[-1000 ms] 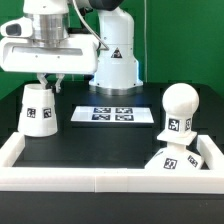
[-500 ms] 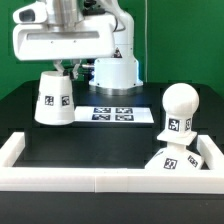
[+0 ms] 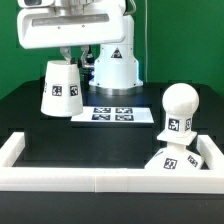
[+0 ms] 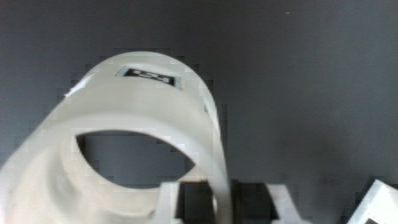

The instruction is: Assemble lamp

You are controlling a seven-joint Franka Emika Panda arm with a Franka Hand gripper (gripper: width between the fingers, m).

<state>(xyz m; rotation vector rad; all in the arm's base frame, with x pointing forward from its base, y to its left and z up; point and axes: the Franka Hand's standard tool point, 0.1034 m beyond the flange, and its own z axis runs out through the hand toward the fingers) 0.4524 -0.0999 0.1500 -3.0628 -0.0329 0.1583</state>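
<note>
So the end effector [image 3: 67, 57] is clamped onto the top rim of the shade [image 3: 61, 88], holding it up off the black counter [image 3: 90, 140] on the exterior view's left, while the bulb [image 3: 178, 110] sits on the base [image 3: 180, 158] over right.

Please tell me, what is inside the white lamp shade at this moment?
In the wrist view the shade looks hollow: through its opening only dark table shows. One finger of the gripper seems to reach inside the rim. In the exterior view its wall hides the inside.
</note>
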